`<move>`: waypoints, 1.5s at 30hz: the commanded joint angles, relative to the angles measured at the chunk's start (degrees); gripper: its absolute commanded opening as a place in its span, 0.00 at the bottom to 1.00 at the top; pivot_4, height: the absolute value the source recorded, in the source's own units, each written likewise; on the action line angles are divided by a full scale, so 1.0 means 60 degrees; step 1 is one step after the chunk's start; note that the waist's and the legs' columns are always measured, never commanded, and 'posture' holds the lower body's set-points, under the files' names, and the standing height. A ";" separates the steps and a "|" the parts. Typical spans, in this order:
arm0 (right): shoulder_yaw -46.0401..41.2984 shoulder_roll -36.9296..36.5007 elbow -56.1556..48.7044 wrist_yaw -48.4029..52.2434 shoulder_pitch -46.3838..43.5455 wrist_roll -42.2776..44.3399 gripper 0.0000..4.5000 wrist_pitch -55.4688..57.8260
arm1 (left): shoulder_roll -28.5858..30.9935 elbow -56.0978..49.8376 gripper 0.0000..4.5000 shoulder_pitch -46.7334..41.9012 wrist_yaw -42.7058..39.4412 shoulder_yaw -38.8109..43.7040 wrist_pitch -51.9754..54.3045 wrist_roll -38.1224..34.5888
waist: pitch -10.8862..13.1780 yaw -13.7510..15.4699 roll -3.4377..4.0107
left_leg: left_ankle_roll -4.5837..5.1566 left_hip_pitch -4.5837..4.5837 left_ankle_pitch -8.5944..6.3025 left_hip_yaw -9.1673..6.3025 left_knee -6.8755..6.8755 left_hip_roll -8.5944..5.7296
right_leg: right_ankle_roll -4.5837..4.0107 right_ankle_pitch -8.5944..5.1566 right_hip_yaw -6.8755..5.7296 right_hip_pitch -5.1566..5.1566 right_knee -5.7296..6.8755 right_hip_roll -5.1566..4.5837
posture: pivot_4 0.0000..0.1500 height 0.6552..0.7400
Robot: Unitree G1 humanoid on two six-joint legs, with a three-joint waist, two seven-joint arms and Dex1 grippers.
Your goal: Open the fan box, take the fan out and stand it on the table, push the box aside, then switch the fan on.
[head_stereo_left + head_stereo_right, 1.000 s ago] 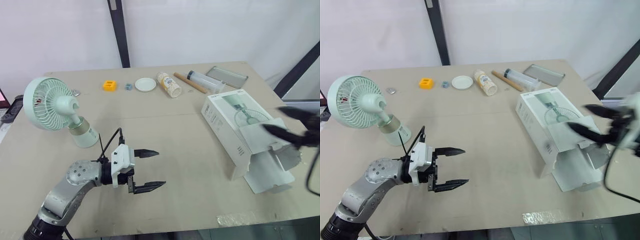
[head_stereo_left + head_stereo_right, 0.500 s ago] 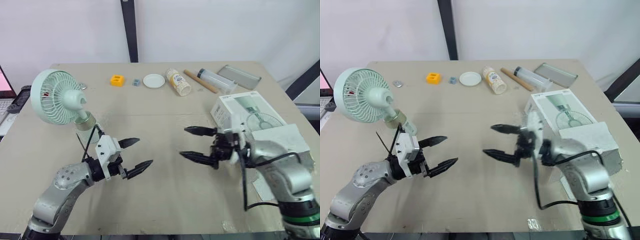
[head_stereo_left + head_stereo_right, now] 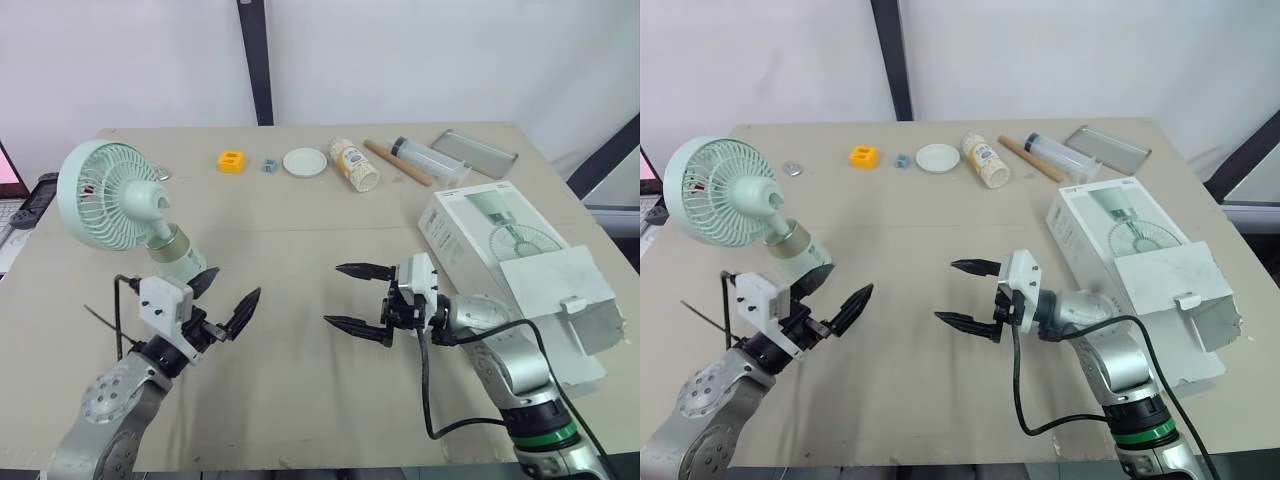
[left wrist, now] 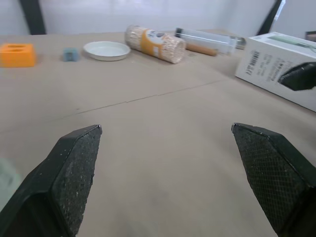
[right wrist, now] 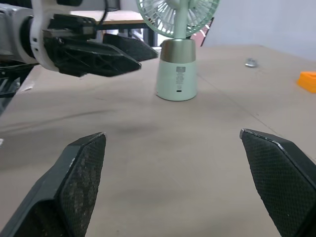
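The mint-green fan (image 3: 105, 195) stands upright at the table's left on its round base (image 3: 182, 264). My left gripper (image 3: 228, 297) is open just right of that base, one finger close beside it; I cannot tell if it touches. In the right wrist view the fan base (image 5: 177, 74) stands ahead of my right gripper, with the left gripper (image 5: 84, 49) beside it. My right gripper (image 3: 335, 294) is open and empty over the table's middle, pointing left. The white fan box (image 3: 500, 245) lies at the right, its near end flap (image 3: 555, 290) open.
Along the far edge lie an orange block (image 3: 231, 161), a white dish (image 3: 305, 162), a tipped jar (image 3: 355, 165), a wooden stick (image 3: 395, 163), a clear tube (image 3: 425, 160) and a metal tray (image 3: 475, 152). Bare tabletop (image 3: 300, 240) separates fan and box.
My right gripper has left the box and swung to the middle of the table. My left gripper has drawn left toward the fan's base. The camera has shifted too.
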 commanded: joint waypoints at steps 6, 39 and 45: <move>-0.0055 0.0240 -0.0012 0.0169 -0.0497 0.0119 0.99 -0.0366 | -0.0215 -0.0729 1.00 0.1132 0.0669 0.2083 -0.0278 -0.0735 | 0.0000 -0.0005 -0.0001 | 0.0016 0.0011 -0.0009 0.0002 -0.0005 0.0002 | -0.0003 0.0002 0.0000 0.0004 0.0003 0.0003 | 1.00 1.00; -0.0107 0.0553 0.0552 0.0160 -0.0908 -0.0162 0.99 -0.0670 | 0.2870 0.1919 1.00 -0.1082 0.0305 0.4880 0.0968 -0.2925 | 0.0000 -0.0013 -0.0009 | -0.0029 0.0015 0.0011 0.0001 -0.0016 0.0004 | -0.0012 0.0007 -0.0006 -0.0007 0.0012 0.0003 | 1.00 1.00; -0.0138 0.0496 0.0461 0.0039 -0.0757 -0.0257 0.99 -0.0756 | 0.3307 0.2658 1.00 -0.1892 -0.0130 0.4604 0.1150 -0.2826 | 0.0000 -0.0023 -0.0009 | -0.0032 0.0014 0.0012 0.0007 -0.0021 0.0004 | -0.0013 0.0007 0.0000 -0.0024 0.0023 0.0002 | 1.00 1.00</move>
